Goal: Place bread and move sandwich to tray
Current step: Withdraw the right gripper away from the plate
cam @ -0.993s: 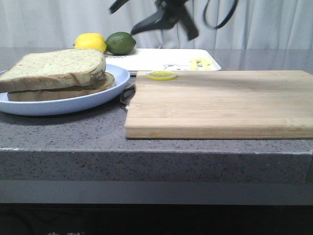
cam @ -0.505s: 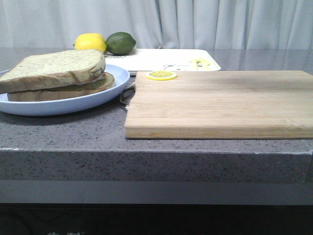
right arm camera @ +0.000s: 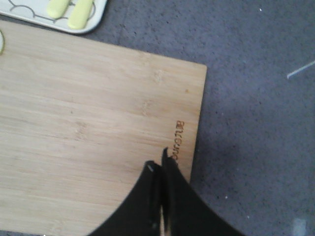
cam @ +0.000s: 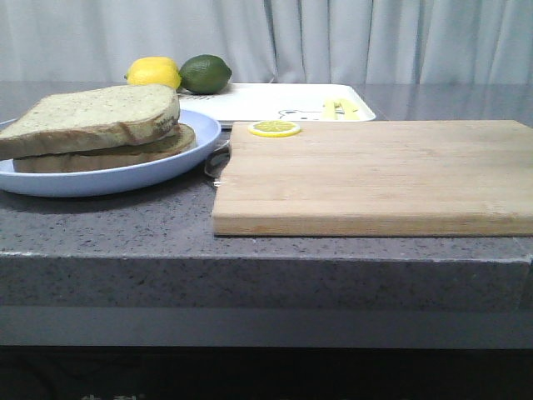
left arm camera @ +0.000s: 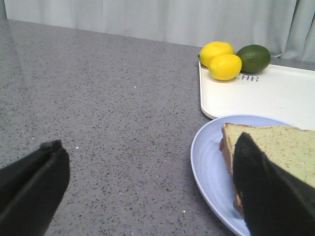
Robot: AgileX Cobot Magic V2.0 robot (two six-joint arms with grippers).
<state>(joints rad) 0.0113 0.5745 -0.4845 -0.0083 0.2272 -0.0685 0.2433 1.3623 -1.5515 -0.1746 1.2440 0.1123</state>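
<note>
The bread (cam: 96,117), a thick pale speckled slice with a tan crust, lies flat as the upper layer of the sandwich (cam: 104,146), resting on a second brown-crusted slice; no egg shows between them from the front view. The stack sits on the round pale-blue plate (cam: 108,179) at the left of the grey speckled bench (cam: 125,225). Just beside the plate's right edge lies the wooden cutting board (cam: 366,175), with a thin lemon slice (cam: 275,128) on its far left corner. Behind the plate and board lies the tray (cam: 275,102), flat and white with a low rim, carrying two pale yellow sticks (cam: 340,107) near its right end beside a small dark print. At the tray's far left corner sit a lemon (cam: 154,72) and a lime (cam: 206,72), touching each other; the left wrist view shows a second lemon (left arm camera: 217,50) behind the first. In that view the left end effector (left arm camera: 147,191) is released, its dark fingers spread wide, one over bare bench and the other in front of the plate and the bread's edge. In the right wrist view the right end effector (right arm camera: 161,169) is clenched, fingertips pressed together with nothing between them, above the board's edge near a burnt-in logo (right arm camera: 178,140).
</note>
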